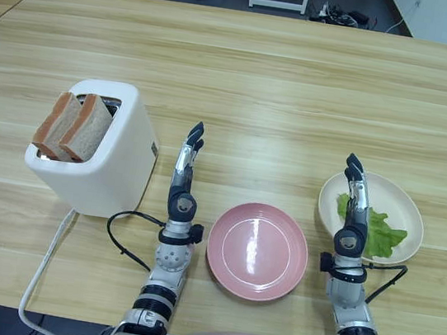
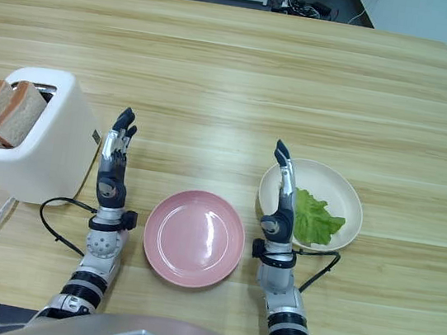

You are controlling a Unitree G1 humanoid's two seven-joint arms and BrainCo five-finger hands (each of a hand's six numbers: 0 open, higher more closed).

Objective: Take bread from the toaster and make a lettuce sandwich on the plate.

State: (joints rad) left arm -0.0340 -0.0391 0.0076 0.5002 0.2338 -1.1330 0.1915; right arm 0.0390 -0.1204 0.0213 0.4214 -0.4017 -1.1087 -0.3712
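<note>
Two soft brown bread slices (image 1: 73, 125) poke from the smooth white toaster (image 1: 114, 173) left of the left hand (image 1: 183, 187), which, like the right hand (image 1: 354, 219), seems flat, fingers together, empty.

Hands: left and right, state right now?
Left hand: open, holding nothing.
Right hand: open, holding nothing.

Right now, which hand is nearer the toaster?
Left. The left hand sits just beside the toaster; the right hand is past the pink plate, by the lettuce.
</note>
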